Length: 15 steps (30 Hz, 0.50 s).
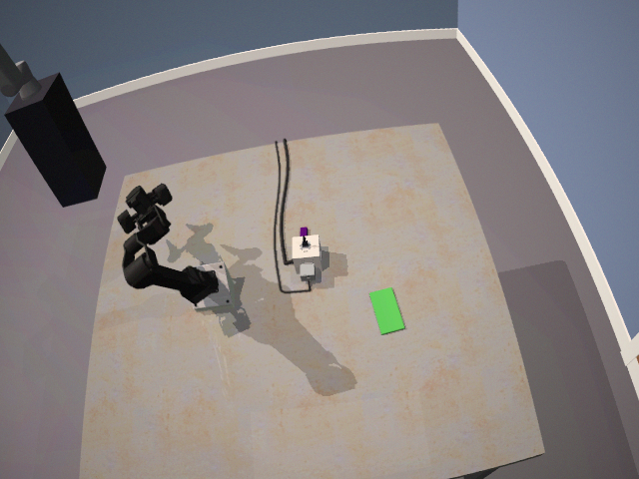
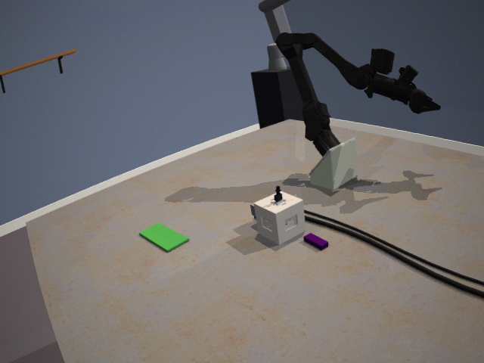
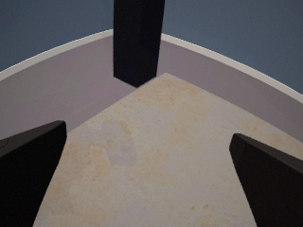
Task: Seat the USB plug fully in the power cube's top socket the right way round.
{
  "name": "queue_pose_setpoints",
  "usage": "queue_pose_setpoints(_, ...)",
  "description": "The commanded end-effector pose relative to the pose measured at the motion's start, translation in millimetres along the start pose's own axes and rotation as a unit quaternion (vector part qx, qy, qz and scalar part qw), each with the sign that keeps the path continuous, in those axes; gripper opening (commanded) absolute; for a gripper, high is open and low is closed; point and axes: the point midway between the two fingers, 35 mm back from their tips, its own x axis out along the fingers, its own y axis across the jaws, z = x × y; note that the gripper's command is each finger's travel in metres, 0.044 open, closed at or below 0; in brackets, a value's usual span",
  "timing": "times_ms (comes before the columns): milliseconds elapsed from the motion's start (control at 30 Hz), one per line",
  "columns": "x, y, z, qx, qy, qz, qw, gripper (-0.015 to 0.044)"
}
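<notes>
The white power cube (image 1: 314, 252) (image 2: 286, 235) stands on the table. A small black USB plug (image 1: 306, 241) (image 2: 277, 194) stands upright in the socket on its top, with its body above the top face. Which way round it sits and how deep it is are too small to tell. My gripper (image 1: 141, 200) (image 2: 434, 107) (image 3: 151, 136) is open and empty, raised high over the table's back left part in the top view, well away from the cube and plug. The wrist view shows neither cube nor plug.
A grey plug block (image 1: 307, 269) (image 2: 252, 209) sits on one side of the cube. Two black cables (image 1: 282, 206) (image 2: 375, 237) run to the table's edge. A purple block (image 1: 304, 231) (image 2: 315, 241) lies close beside the cube; a green slab (image 1: 386, 310) (image 2: 164, 237) lies farther off.
</notes>
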Motion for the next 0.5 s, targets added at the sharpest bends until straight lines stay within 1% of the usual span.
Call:
queue_pose_setpoints(0,-9.3,-46.7,10.8,0.043,0.001,-0.062,0.997,0.0440)
queue_pose_setpoints(133,-24.8,-99.8,19.3,0.097,0.009,-0.128,0.987,0.0440)
queue_pose_setpoints(267,-48.6,-155.6,15.7,0.133,0.045,-0.207,0.968,0.0440)
queue_pose_setpoints(367,-85.1,-209.2,-0.7,0.171,0.106,-0.283,0.938,0.0440)
queue_pose_setpoints(467,-124.3,-247.2,-18.0,0.202,0.160,-0.326,0.910,0.0440)
